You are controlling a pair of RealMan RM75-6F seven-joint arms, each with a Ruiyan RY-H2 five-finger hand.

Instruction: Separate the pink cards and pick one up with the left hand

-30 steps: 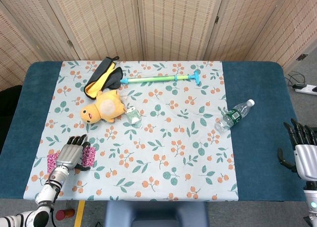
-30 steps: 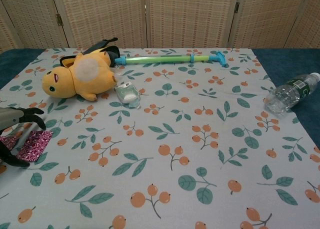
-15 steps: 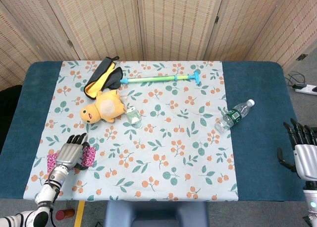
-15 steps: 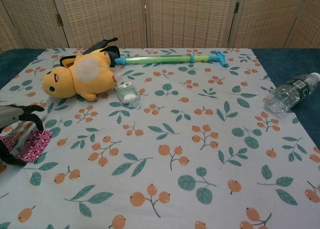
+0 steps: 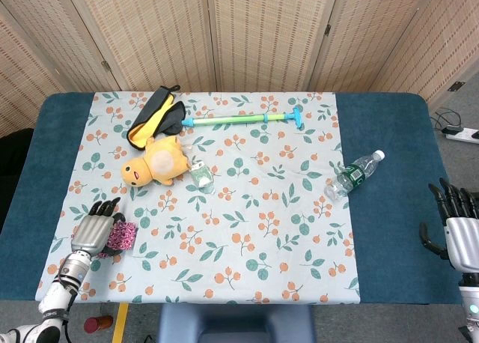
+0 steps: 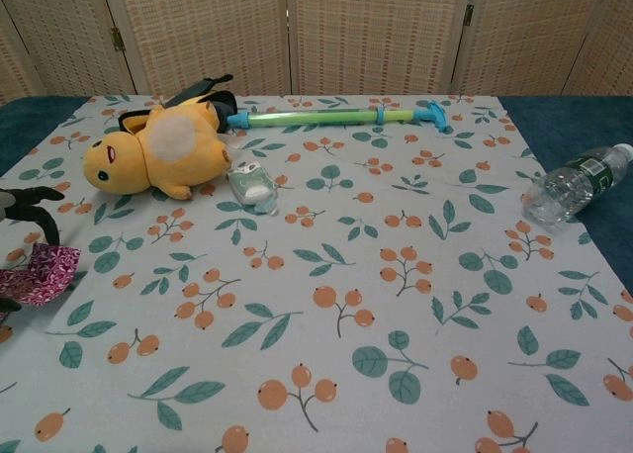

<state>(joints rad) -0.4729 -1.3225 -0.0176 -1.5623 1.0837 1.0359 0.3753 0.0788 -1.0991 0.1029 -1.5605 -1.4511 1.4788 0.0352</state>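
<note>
The pink patterned cards point(image 5: 124, 236) point(image 6: 42, 273) are at the front left of the floral cloth. My left hand point(image 5: 93, 231) point(image 6: 28, 214) lies over their left part. In the chest view the cards look bent up between the fingers above and the thumb below. In the head view only their right end shows past the hand. I cannot tell whether it is one card or more. My right hand point(image 5: 459, 227) hangs off the table's right edge with its fingers spread and nothing in it.
A yellow plush point(image 5: 156, 164) point(image 6: 156, 148) lies at the back left with a black and yellow bag point(image 5: 153, 118) behind it. A small clear and green plastic packet sits beside the plush. A green stick point(image 5: 243, 119) lies at the back and a water bottle point(image 5: 355, 174) at the right.
My left hand has drawn back to the left and the pink cards have come with it, now bent up under the fingers. The right hand has not moved.
</note>
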